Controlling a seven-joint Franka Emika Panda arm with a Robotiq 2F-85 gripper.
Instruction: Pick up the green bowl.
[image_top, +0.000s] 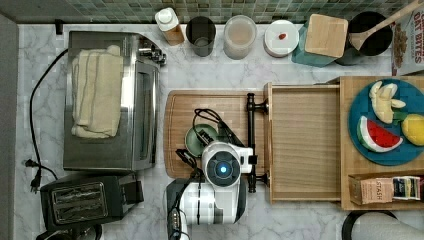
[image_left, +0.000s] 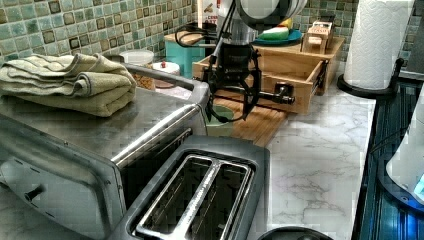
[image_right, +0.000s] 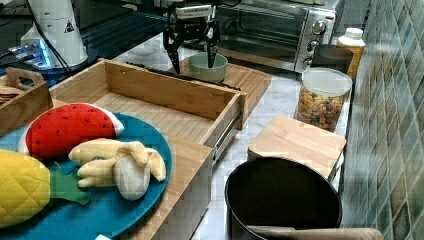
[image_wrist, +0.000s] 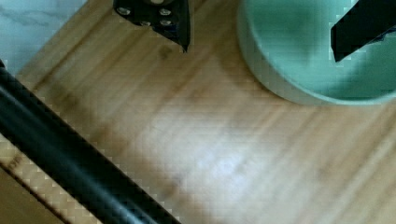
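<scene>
Board (image_top: 210, 107) lying between oven (image_top: 112, 100) and drawer (image_top: 305, 145) in the top view. Bowl (image_right: 208, 67) resting on board, near drawer handle (image_right: 165, 72). Gripper (image_right: 193, 52) spread wide, straddling bowl's rim: one finger (image_wrist: 359, 32) inside, the other over bare board. Risks: glossy rim slipping on closing; bowl tipping if pinched off-centre; outer finger striking board.

A kitchen: marble counter (image_top: 210, 75), tiled backsplash (image_top: 225, 9), toaster oven (image_top: 112, 100), toaster (image_top: 82, 200).

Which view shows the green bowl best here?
The right view: the green bowl shows its rim and side, with the open tool straddling its rim. The top view has it partly under the arm, the left view behind cables, the wrist view only part.
</scene>
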